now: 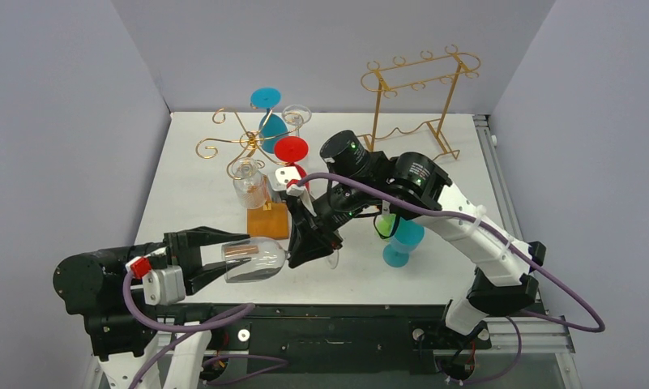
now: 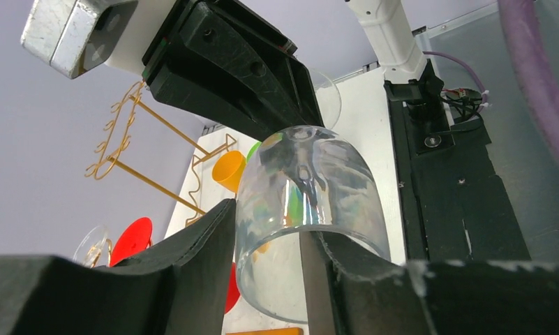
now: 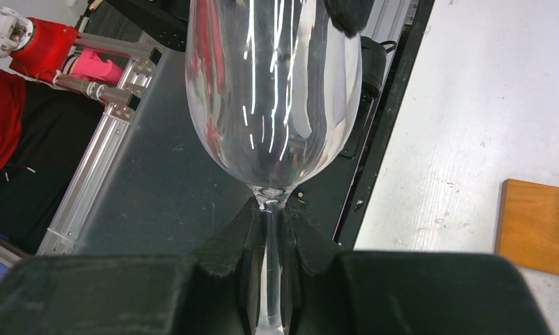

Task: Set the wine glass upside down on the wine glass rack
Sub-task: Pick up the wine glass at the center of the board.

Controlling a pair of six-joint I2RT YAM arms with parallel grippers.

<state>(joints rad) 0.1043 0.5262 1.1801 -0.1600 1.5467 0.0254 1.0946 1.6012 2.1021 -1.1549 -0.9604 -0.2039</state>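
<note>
The clear stemmed wine glass (image 1: 256,259) lies on its side in the air over the near edge of the white worktop (image 1: 191,186), a little left of the middle. Its rim points left and its foot (image 1: 334,258) points right.

The left arm stretches high above the near edge from the near-left corner with its forearm level. The left gripper (image 1: 236,256) is part open at the bowl near the rim. In the left wrist view one finger (image 2: 206,244) is at the outer wall; the other overlaps the rim, and I cannot tell on which side of the wall.

The right arm rises from the near-right corner, bends at the elbow and reaches down and left. The right gripper (image 1: 311,241) has its fingers (image 3: 227,244) pinched on the stem (image 3: 271,230) just under the bowl.

The gold wire tree-shaped rack (image 1: 240,146) stands just beyond the glass, left of centre, on a brown wooden base (image 1: 268,219). It carries blue, red and clear glasses. The tall gold wire frame rack (image 1: 418,85) stands in the far-right corner.
</note>
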